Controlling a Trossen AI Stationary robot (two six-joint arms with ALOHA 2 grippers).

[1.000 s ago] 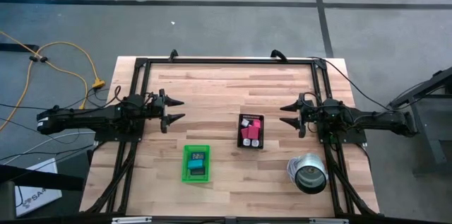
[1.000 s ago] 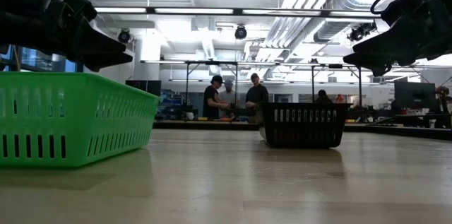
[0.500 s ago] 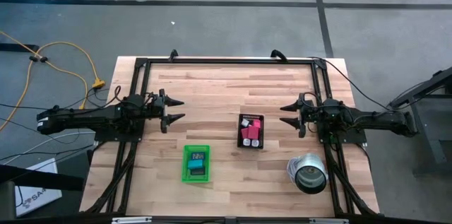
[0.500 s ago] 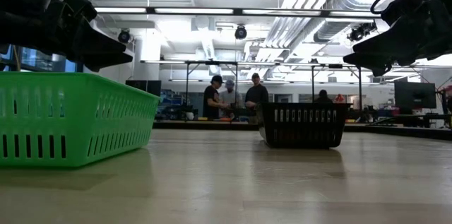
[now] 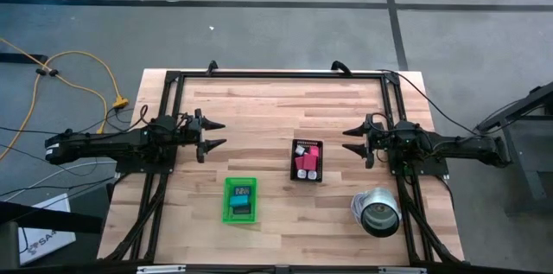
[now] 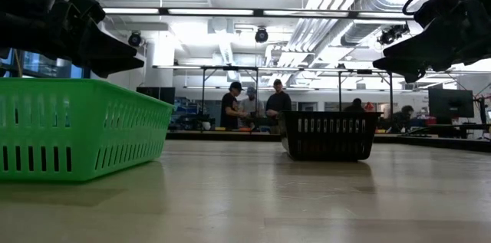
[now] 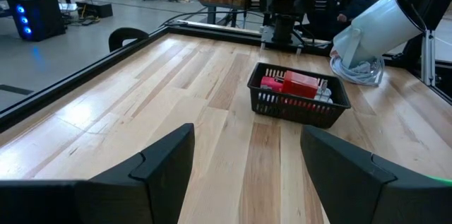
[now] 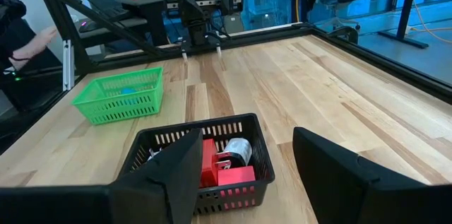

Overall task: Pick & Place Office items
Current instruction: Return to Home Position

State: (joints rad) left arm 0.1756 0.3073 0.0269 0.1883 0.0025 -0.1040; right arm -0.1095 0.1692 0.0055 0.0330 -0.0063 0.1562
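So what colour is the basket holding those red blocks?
Black; the basket shows best in the right wrist view.

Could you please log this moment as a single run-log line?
left gripper: open, empty, table left | right gripper: open, empty, table right | black bin: red pieces inside | green tray: teal piece inside

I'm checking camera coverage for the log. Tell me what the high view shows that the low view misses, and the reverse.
Only the high view: the red pieces and white pieces inside the black bin, a teal piece in the green tray, and the silver can. Only the low view: people standing in the room beyond. Both: the green tray, the black bin, and the left pincer and right pincer, both open and empty.
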